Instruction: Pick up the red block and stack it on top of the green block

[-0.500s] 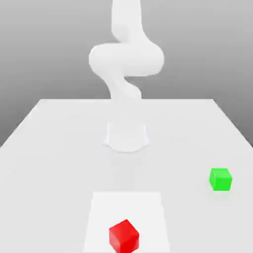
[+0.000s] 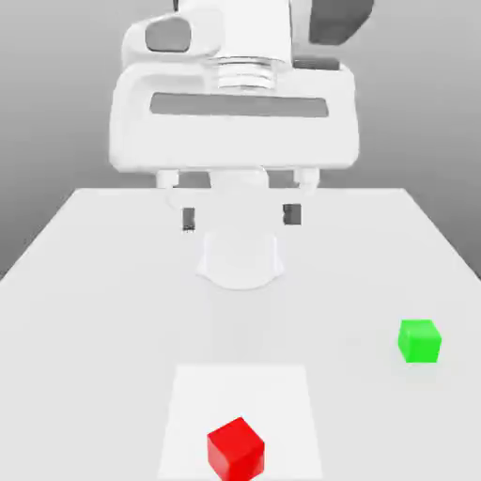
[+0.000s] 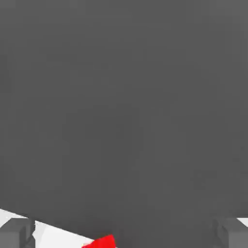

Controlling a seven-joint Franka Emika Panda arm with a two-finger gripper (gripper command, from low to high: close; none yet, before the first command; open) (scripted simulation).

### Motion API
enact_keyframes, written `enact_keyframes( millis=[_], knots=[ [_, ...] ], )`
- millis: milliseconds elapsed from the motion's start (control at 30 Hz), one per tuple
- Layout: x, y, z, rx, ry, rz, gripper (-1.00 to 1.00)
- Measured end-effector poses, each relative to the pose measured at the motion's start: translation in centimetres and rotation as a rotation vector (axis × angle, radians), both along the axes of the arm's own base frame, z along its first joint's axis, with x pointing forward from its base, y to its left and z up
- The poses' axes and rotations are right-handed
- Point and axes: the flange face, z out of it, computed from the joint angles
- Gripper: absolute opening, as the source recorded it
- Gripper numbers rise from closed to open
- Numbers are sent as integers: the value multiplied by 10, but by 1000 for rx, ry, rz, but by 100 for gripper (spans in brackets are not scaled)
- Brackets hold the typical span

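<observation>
Work undone: red block [image 2: 236, 450] lay apart from green block [image 2: 420, 341]

The red block was on the white square [image 2: 202, 395], near its edge closest to the exterior view's camera. Nothing held it. No part of the stack was made: the grasp, the lift, the carry across and the setting down were all left to do, so the task seemed at its very start.

The block sat turned, one upright edge towards the exterior view's camera and its side faces slanting off to either side. Being a cube, it showed no clear long axis. A grip would probably need the claw turned to match a pair of those slanted faces.

The green block was well apart, off the square on the table [image 2: 94, 329], towards the exterior view's right. It sat nearly straight to that camera, its top bare, so the red block would likely want turning to line up with it.

Farther out, the claw [image 2: 240, 217] hung high in the exterior view, its fingers spread wide with nothing between them. Behind it rose the arm's base [image 2: 240, 263].
</observation>
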Motion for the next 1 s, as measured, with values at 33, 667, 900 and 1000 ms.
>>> enact_keyframes(
  millis=[33,667,900,1000],
  knots=[
    [2,0,-19,-7,28,21,0],
    [-15,-3,-256,-61,294,227,-100],
    [-17,3,-204,-60,294,231,-100],
    [-39,76,-190,-48,293,279,-100]
  ],
)
